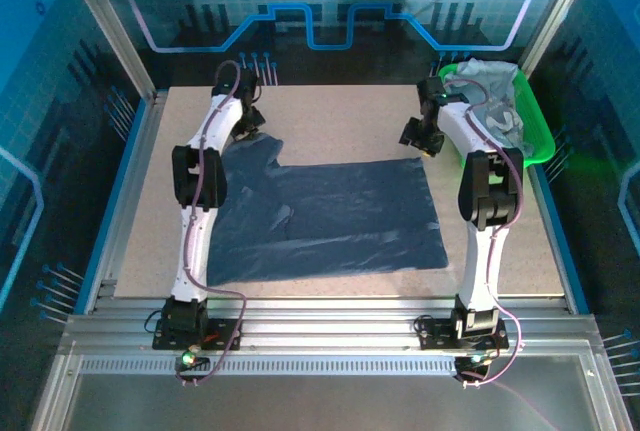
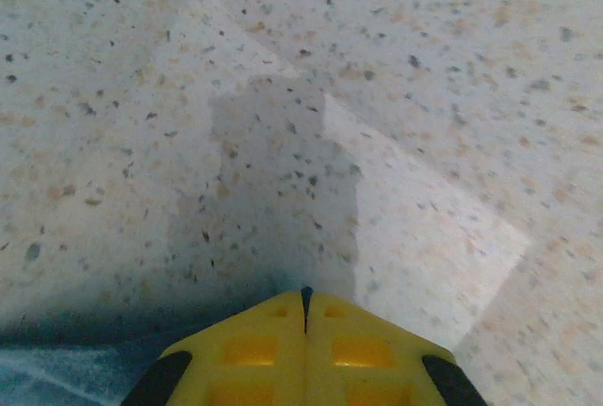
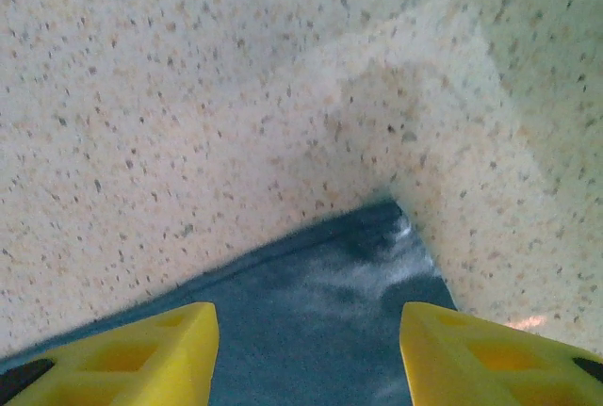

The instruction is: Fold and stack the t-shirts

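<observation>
A dark slate-blue t-shirt point(image 1: 340, 216) lies spread flat in the middle of the table. My left gripper point(image 1: 252, 123) is low over its far left sleeve. In the left wrist view the yellow fingers of the left gripper point(image 2: 304, 295) are pressed shut with a thin sliver of dark cloth pinched at their tips, and more of the shirt point(image 2: 57, 368) shows at the lower left. My right gripper point(image 1: 422, 139) hangs over the shirt's far right corner. The right gripper point(image 3: 306, 310) is open, with that corner of the shirt point(image 3: 330, 269) lying between its fingers. Paler grey-blue t-shirts point(image 1: 495, 91) lie heaped in the tray.
A bright green tray point(image 1: 540, 141) stands at the table's far right, just beyond my right arm. Speckled tabletop point(image 1: 340, 121) stretches bare beyond the shirt's far edge. Metal frame posts and blue walls enclose the table.
</observation>
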